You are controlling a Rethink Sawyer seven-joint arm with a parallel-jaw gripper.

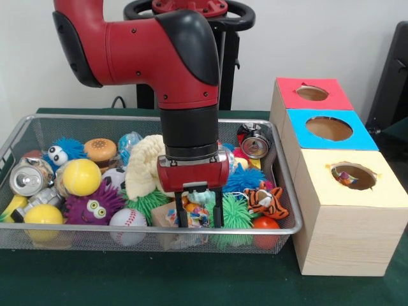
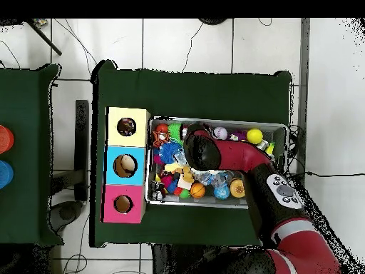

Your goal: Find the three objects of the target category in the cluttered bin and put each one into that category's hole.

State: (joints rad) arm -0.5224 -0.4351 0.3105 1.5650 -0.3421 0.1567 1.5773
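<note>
The wire mesh bin (image 1: 95,228) stands on the green table, full of toys. My gripper (image 1: 199,217) reaches down into its front middle. The black fingers (image 1: 182,213) stand on either side of a speckled rope bundle (image 1: 197,209). The bundle fills part of the gap between them, just under the red gripper body. In the overhead view the arm (image 2: 235,153) covers the gripper and the bundle, and the bin rim (image 2: 214,120) shows around it. A colourful speckled thing shows inside the hole (image 1: 352,175) of the yellow-topped box. Other bundles are hidden in the clutter.
Three wooden boxes stand right of the bin: yellow top (image 1: 357,210), blue top (image 1: 364,137), red top (image 1: 287,86). Near the gripper lie a cream waffle cloth (image 1: 143,169), a tiger toy (image 1: 266,201), green spiky balls (image 1: 237,217), a baseball (image 1: 127,220) and cans (image 1: 29,178).
</note>
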